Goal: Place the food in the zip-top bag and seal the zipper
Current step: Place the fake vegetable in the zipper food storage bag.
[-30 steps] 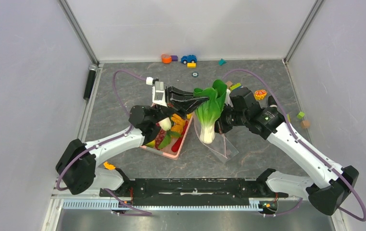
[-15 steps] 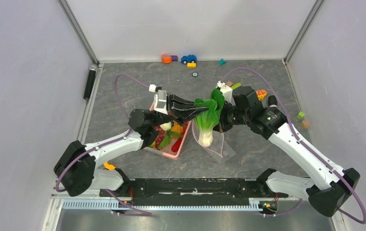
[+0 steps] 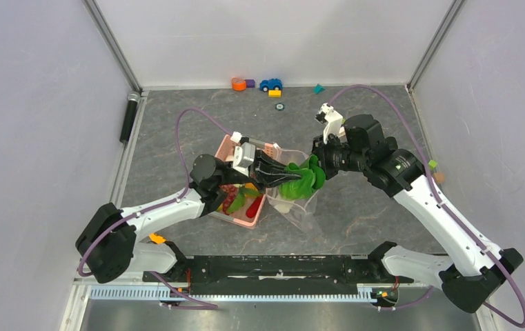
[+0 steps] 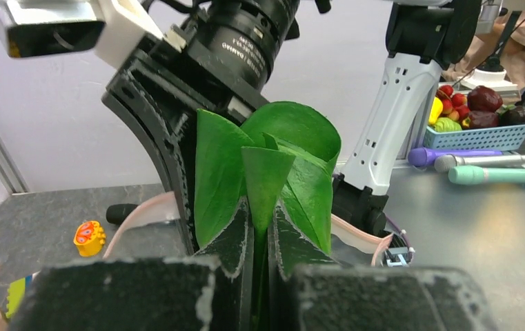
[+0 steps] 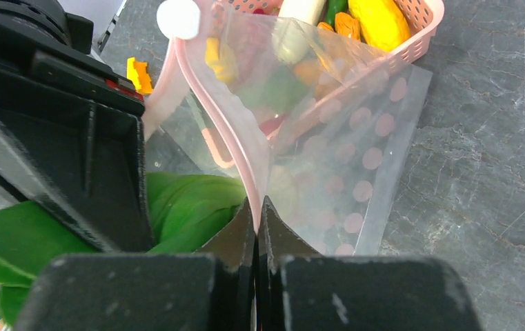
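- Leaves of the large green, white-stalked toy bok choy [image 4: 266,172] look stiff, glossy and light; a pinch on the thin leaf tips could slip, so I judge the thicker stalk the safer hold
- Left gripper [image 4: 259,224] is clamped on those leaves, with the stalk pointing down into the clear, pink-dotted zip-top bag [image 5: 363,158], just right of the pink slotted plastic basket [image 3: 226,147]
- Bag film is limp and thin, likely to sag shut unless its rim is held
- Right gripper [image 5: 259,207] is pinched tight on the pinkish zipper strip [image 5: 207,110], with the round white slider tab [image 5: 178,18] at the strip's end nearer the basket
- Yellow, orange and red toy pieces [image 3: 242,196] lie in the basket
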You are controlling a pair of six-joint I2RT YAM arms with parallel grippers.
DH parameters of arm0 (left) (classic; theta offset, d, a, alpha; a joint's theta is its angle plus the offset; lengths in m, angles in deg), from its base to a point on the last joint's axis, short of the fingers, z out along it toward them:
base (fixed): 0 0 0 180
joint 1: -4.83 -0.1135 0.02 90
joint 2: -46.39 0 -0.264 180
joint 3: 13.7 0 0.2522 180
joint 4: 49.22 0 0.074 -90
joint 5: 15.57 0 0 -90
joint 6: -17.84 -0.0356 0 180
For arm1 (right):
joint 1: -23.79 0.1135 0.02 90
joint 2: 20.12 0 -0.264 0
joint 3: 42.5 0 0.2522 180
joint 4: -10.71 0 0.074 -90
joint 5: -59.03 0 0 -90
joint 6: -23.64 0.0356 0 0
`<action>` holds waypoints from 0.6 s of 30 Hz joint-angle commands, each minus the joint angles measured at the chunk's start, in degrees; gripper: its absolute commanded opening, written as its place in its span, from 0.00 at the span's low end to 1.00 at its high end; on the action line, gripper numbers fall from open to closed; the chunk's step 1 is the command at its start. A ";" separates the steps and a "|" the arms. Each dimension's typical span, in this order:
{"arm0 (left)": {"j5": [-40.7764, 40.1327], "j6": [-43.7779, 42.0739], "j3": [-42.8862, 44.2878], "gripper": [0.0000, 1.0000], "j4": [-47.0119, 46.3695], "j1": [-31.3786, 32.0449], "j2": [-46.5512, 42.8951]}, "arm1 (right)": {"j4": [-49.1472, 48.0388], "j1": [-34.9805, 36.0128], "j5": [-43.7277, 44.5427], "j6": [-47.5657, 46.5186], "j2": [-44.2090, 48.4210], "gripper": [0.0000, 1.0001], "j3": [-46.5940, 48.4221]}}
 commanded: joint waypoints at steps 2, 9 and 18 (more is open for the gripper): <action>1.95 -6.73 -0.19 0.02 7.78 0.28 0.47 | -1.89 -0.30 -0.55 1.14 1.32 0.00 4.61; 0.38 -8.86 -1.11 0.10 12.19 0.28 0.64 | -0.61 -0.74 1.56 1.13 1.29 0.00 7.22; -5.93 0.89 -0.30 1.00 12.46 0.35 -4.39 | -0.57 -1.18 2.82 1.17 0.02 0.00 5.58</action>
